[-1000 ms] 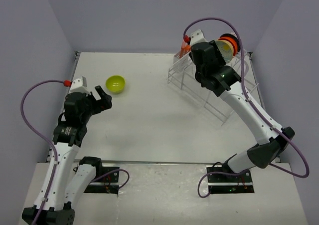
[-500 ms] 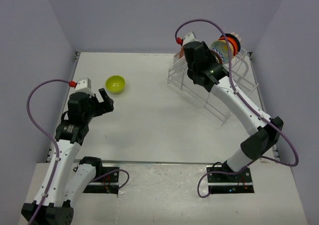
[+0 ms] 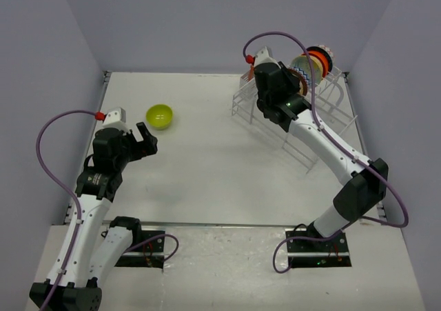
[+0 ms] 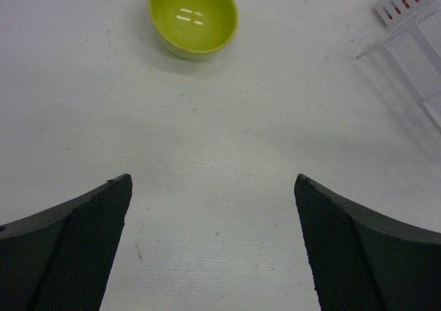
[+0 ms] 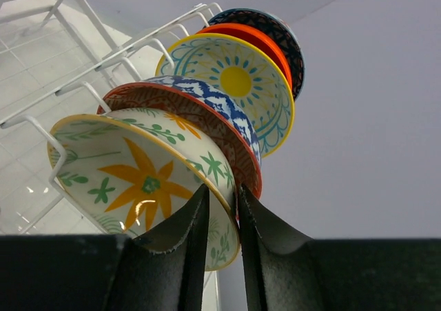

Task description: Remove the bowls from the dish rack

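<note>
the right gripper [image 5: 222, 190] is pinched narrow on the rim of the white floral bowl [image 5: 131, 176], one finger inside the bowl and the other against its outer wall. that bowl stands on edge at the near end of a row in the white wire dish rack [image 5: 103, 61]. behind it come a red-patterned bowl with a blue-and-white outer wall, a yellow-centred bowl [image 5: 238, 80], a plain orange bowl [image 5: 260, 43] and a dark blue patterned bowl [image 5: 279, 27]. the left gripper [image 4: 212, 180] hangs spread wide and empty over the white table [image 4: 227, 138], and the lime green bowl [image 4: 194, 14] sits upright on the table ahead of it, apart from the fingers.
</note>
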